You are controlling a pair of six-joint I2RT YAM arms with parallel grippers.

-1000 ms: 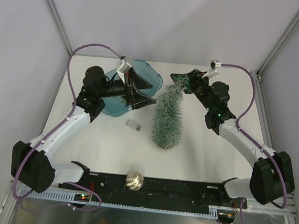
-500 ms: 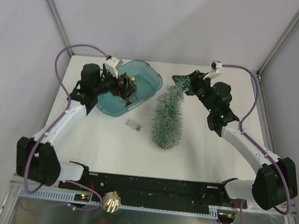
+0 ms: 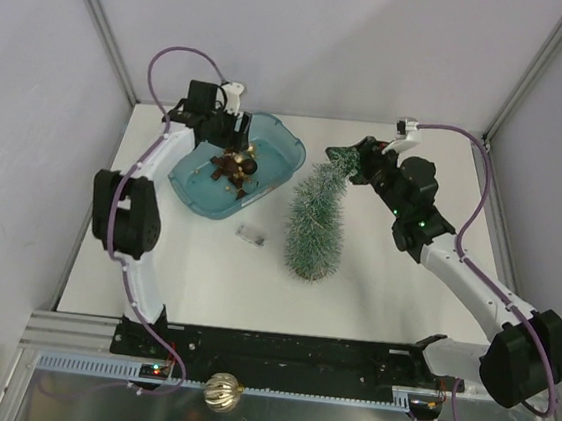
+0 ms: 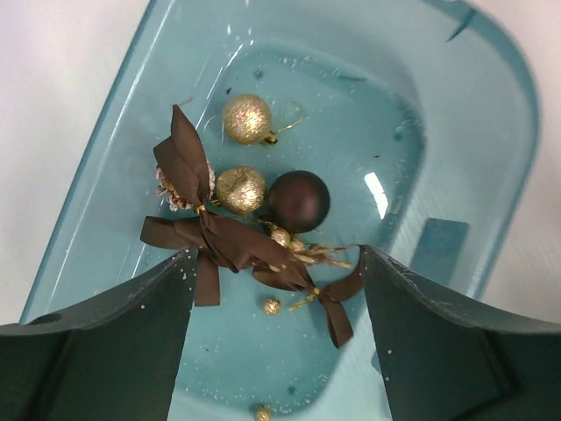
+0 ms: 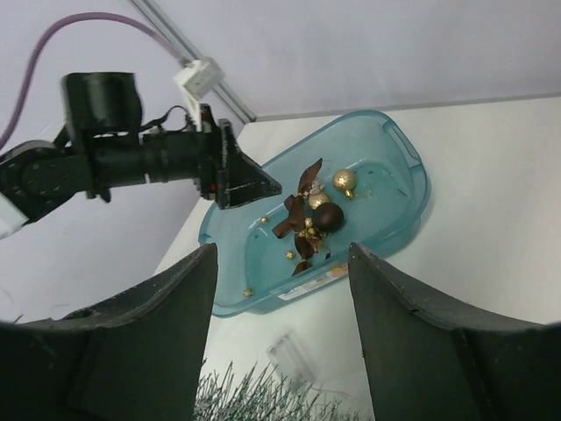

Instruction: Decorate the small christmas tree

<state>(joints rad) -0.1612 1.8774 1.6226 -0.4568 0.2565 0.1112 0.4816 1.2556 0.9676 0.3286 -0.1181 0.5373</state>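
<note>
Small christmas tree [image 3: 315, 224] rests on the tabletop [image 3: 204, 273], its tip between the right hand's [image 3: 355, 161] parted fingers; I cannot tell whether they pinch it. Below the open, empty left hand [image 4: 278, 256], a brown ribbon [image 4: 228, 241] tangles with baubles [image 4: 298, 200]. Closing there could drag out several together.

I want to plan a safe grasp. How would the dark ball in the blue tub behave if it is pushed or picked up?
The dark ball is round and smooth, so a nudge would probably roll it across the tub. It may slip in a pinch. It sits against a gold ball and a ribbon, so these would likely shift too.
</note>
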